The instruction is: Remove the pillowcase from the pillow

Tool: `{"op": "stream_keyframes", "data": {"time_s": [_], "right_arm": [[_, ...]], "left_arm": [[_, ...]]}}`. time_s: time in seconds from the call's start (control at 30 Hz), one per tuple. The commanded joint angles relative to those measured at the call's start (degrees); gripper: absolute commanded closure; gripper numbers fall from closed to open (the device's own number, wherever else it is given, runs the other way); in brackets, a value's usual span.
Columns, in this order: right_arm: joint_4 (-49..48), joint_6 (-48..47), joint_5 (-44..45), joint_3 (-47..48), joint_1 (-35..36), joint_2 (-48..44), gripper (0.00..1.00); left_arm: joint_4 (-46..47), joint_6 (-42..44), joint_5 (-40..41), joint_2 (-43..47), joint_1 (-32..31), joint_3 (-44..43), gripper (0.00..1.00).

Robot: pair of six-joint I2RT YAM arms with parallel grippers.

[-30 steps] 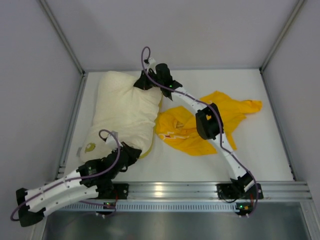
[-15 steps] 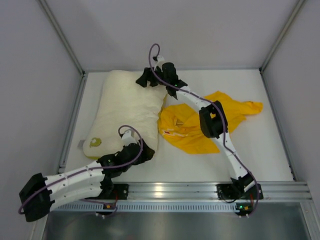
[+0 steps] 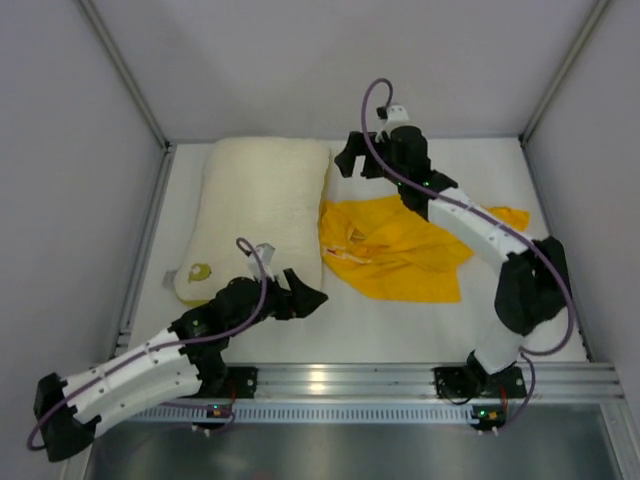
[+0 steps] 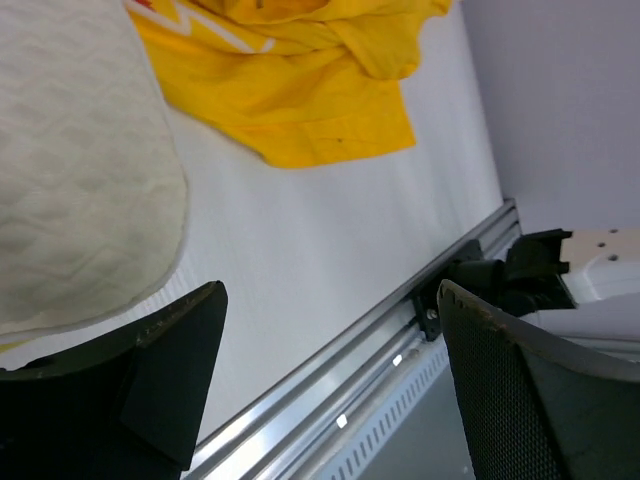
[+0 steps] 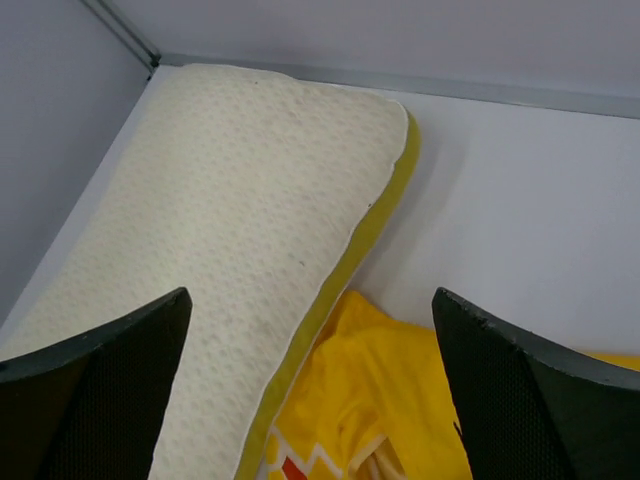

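Top view. The pillow (image 3: 262, 210) lies bare at the upper left of the surface (image 3: 400, 330), its long side running toward the back wall. The pillowcase (image 3: 400, 258) is a crumpled heap at centre right, just beside the pillow's right edge; I cannot tell whether they touch. The left fingers (image 3: 306, 297) are spread off the pillow's near right corner and hold nothing. The right fingers (image 3: 349, 160) are spread by its far right corner, also empty.

Left wrist view. The fingers (image 4: 165, 365) stand wide apart over bare surface. The pillow (image 4: 70, 180) bulges in at the left, the pillowcase (image 4: 300, 100) fills the top centre, and the rail (image 4: 400, 330) crosses the lower right.

Right wrist view. The fingers (image 5: 105, 400) are wide apart, with the pillow (image 5: 230, 210) at upper left and the pillowcase (image 5: 395, 410) at lower centre. A yellow band (image 5: 365, 255) follows the pillow's right edge; whether it is trim or trapped cloth, I cannot tell.

Judgement. The case looks fully off. It should be light, limp and thin, and prone to slip or bunch; pinch a raised fold or the hem. The pillow looks soft, bulky and light, and gives under pressure; take it by a corner.
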State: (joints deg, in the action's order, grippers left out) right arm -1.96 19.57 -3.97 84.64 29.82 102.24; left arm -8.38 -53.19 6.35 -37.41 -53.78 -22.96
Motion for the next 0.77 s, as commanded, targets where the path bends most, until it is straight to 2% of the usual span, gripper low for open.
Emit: {"op": "stream_keyframes", "data": {"time_s": [0.0,0.13,0.27,0.37,0.5,0.57,0.7,0.73], "right_arm": [[4.05,-0.68,8.1,-10.26,-0.38,-13.27,0.0],[8.45,2.48,9.15,-21.78,-0.29,-25.48,0.0],[10.12,5.56,8.81,-35.65,-0.21,-42.07,0.0],[12.93,5.57,8.01,-40.5,0.5,-50.78,0.0],[26.7,6.44,17.05,-42.8,1.2,-58.89,0.0],[29.8,7.32,18.64,-45.25,1.29,-64.4,0.0],[31.66,11.87,14.96,-52.02,1.2,-73.75,0.01],[31.49,13.2,11.82,-53.34,1.2,-76.46,0.0]], "left_arm": [[-1.99,-1.11,-5.46,4.44,0.17,-2.09,0.11],[-3.48,-4.2,-9.51,8.92,0.17,2.21,0.09],[-3.75,-6.31,-13.11,12.17,0.08,8.1,0.1],[-3.75,-6.31,-15.92,17.27,-0.01,10.65,0.09],[-3.66,-7.37,-17.25,24.74,-0.1,12.41,0.07],[-3.66,-7.89,-17.95,26.77,-0.01,13.11,0.07],[-2.87,-8.33,-19.53,28.0,-0.01,13.99,0.07],[-2.08,-8.51,-20.32,28.53,-0.01,14.34,0.07]]}}
